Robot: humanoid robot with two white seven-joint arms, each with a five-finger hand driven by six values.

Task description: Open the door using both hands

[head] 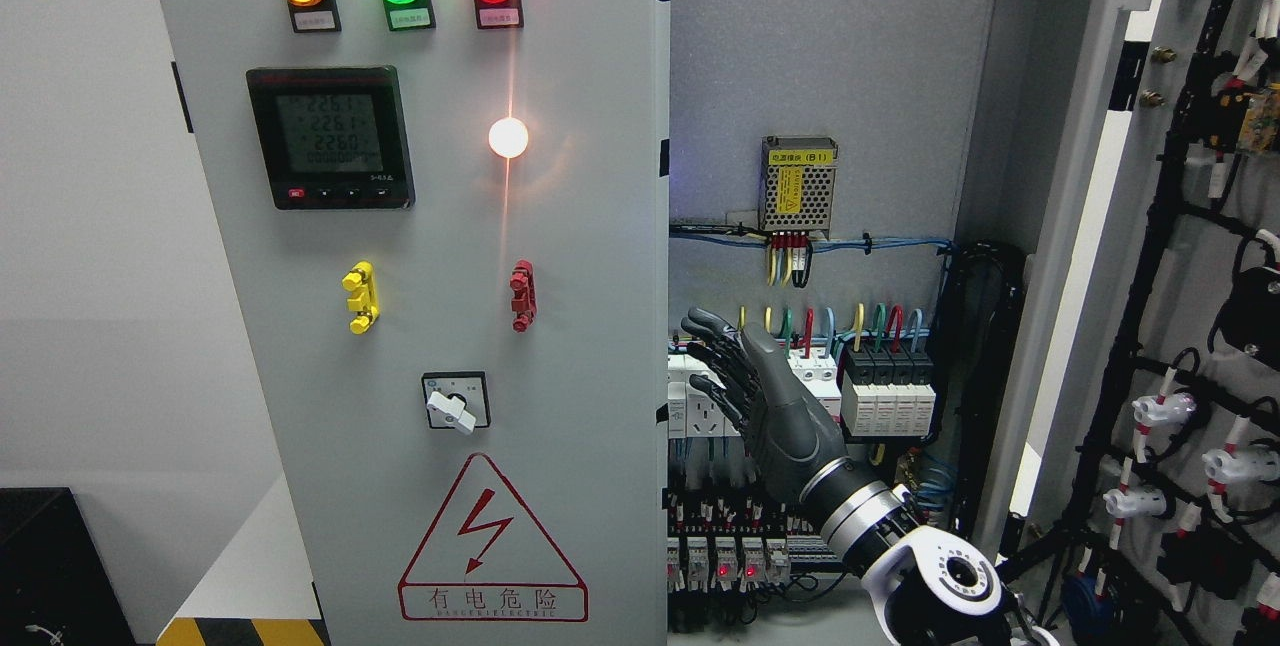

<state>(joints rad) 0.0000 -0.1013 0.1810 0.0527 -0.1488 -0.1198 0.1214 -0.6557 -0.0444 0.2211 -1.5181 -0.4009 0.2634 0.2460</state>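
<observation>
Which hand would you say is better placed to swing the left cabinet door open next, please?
The right hand, probably. It is raised with fingers spread beside the free edge of the closed left door, in front of the open compartment's breakers. The left hand is out of view.

Meter (330,137) digits blurred

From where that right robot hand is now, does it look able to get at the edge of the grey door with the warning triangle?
Probably yes. The right robot hand hangs open just beside the grey door's edge, fingertips pointing at it, with nothing between them.
</observation>
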